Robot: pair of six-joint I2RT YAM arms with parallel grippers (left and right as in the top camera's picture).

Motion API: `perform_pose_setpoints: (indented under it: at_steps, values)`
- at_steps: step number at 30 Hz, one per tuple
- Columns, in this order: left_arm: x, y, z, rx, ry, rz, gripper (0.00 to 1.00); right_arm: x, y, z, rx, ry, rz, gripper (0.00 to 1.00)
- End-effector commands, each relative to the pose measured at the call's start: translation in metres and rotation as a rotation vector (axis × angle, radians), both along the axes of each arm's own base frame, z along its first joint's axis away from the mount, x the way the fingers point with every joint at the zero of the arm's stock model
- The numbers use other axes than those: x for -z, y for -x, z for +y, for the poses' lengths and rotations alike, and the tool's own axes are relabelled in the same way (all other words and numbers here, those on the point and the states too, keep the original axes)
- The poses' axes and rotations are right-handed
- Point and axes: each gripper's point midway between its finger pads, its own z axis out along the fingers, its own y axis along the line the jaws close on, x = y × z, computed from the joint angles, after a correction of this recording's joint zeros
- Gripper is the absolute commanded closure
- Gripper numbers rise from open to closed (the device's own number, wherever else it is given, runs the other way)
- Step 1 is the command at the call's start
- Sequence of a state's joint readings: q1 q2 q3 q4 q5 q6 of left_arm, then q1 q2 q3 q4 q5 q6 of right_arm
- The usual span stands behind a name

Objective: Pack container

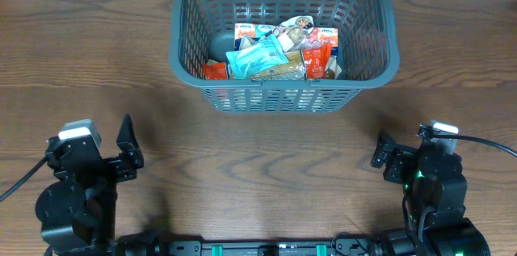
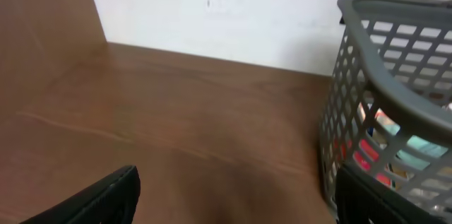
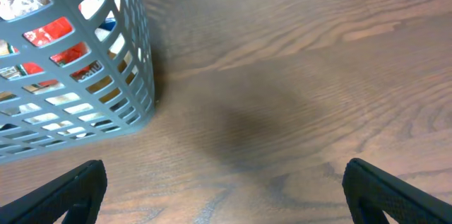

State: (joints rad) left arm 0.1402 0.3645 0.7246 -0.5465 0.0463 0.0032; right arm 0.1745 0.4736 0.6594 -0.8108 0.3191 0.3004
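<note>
The container, a dark grey lattice basket, stands at the back centre of the table. Several snack packets in red, light blue and tan lie piled on its bottom, beside a dark round object. My left gripper is at the front left, open and empty, well short of the basket. In the left wrist view the gripper faces bare table with the basket at the right. My right gripper is at the front right, open and empty. In the right wrist view the gripper has the basket at the upper left.
The brown wooden table lies between the basket and both arms. A white wall rises behind the table's far edge. No loose packets show on the tabletop.
</note>
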Motion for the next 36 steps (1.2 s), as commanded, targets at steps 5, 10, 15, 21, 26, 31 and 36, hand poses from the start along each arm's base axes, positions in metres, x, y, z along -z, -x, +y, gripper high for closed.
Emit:
perform_pose_setpoints:
  at_steps: [5, 10, 15, 21, 26, 31, 36]
  values:
    - [0.017, 0.005, -0.002, 0.007, 0.013, 0.07, 0.19, 0.002, 0.001, -0.003, 0.026, 0.0, -0.003, 0.01]
    - [0.042, 0.015, -0.004, 0.008, 0.028, 0.176, 0.19, 0.005, 0.003, -0.003, 0.026, 0.003, 0.012, 0.01]
    - [0.067, 0.029, -0.006, 0.009, 0.045, 0.292, 0.19, 0.006, 0.004, -0.004, 0.026, 0.005, 0.021, 0.01]
    - [0.088, 0.044, -0.009, 0.014, 0.058, 0.398, 0.19, 0.006, 0.004, -0.004, 0.026, 0.005, 0.02, 0.01]
    - [0.092, 0.046, -0.009, 0.014, 0.061, 0.416, 0.19, 0.006, 0.004, -0.004, 0.026, 0.005, 0.02, 0.01]
    - [0.092, 0.046, -0.009, 0.014, 0.061, 0.416, 0.19, 0.006, 0.004, -0.004, 0.026, 0.005, 0.02, 0.01]
    - [0.092, 0.046, -0.009, 0.014, 0.061, 0.416, 0.19, 0.006, 0.004, -0.004, 0.026, 0.005, 0.02, 0.01]
